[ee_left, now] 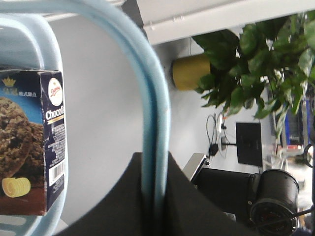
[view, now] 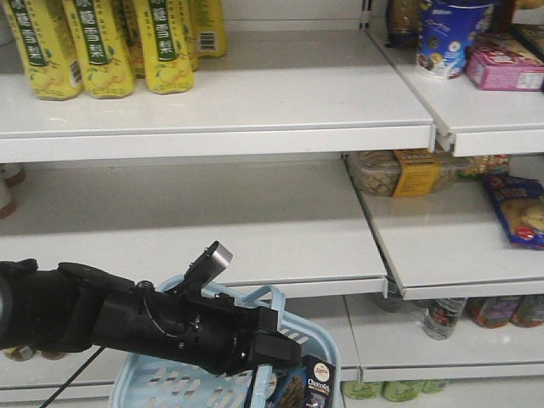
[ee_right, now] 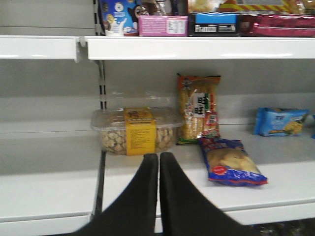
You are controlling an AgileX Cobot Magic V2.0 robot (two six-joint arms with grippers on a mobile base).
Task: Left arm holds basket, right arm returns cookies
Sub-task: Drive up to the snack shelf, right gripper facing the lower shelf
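- The shelves (view: 255,110) are faced by the rig. The middle shelf is left bare on its left part, while a clear snack tub (ee_right: 135,130) and a blue-red bag (ee_right: 231,164) are laid on its right part
- The basket (view: 161,382) is hung by its loop handle (ee_left: 153,113) in front of the lower shelf's front edge
- The left arm (view: 110,314) is stretched over the basket, and the left fingers (ee_left: 192,206) are clenched on the handle
- The cookies (ee_left: 29,142) are stood upright inside the basket at its right end, just beside the handle, and are not yet taken
- The right fingers (ee_right: 140,196) are pressed together with nothing between them and are pointed at the middle shelf
- Trouble is judged likely at the pick. The box cannot be gripped until those fingers are parted, and with the handle and left fingers so near, the basket could be knocked and set swinging, or the box tipped
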